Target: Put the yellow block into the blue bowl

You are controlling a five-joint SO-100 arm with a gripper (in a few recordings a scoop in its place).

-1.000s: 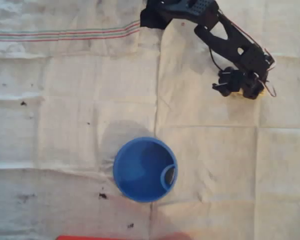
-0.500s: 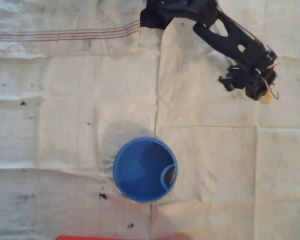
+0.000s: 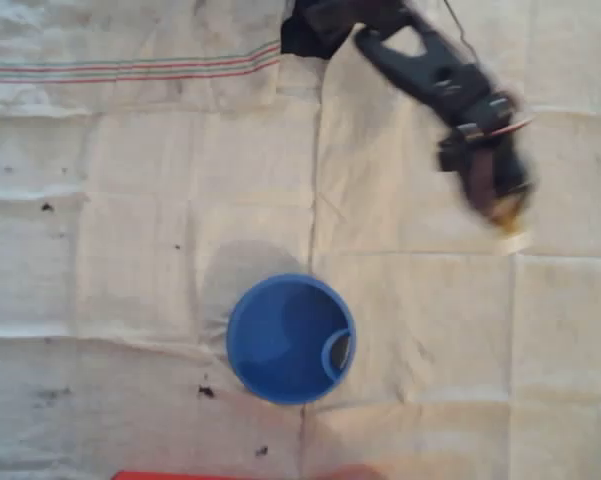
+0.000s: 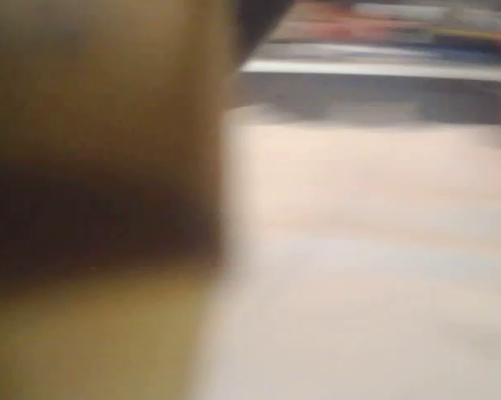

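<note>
The black two-finger hand (image 3: 502,208) sits upper right in the overhead view, motion-blurred, pointing down-frame, w/ a bit of yellow showing at its tip; whether the fingers are apart or clamped can't be told thru the blur. Next by size: the table (image 3: 130,200) is covered w/ a creased off-white cloth, a few dark specks on it, thin red and green stripes running across the upper left. The dark robot arm (image 3: 420,65) reaches in from the top edge, angled down to the right toward the hand. The round, deep, solid blue plastic bowl (image 3: 291,339) stands upright at lower centre, darker blue inside, a pale curved mark on the inner right wall; it's well apart from the hand, down and to the left of it. A thin red strip (image 3: 210,475) lies along the bottom edge. The small bright yellow block (image 3: 508,212) is at the hand's tip, above the cloth near a fold line, mostly hidden by the hand & blur; its shape isn't readable. In the wrist view a big blurred yellow-brown mass (image 4: 100,200) covers the left side, prob. the block up close, w/ pale cloth to the right.
</note>
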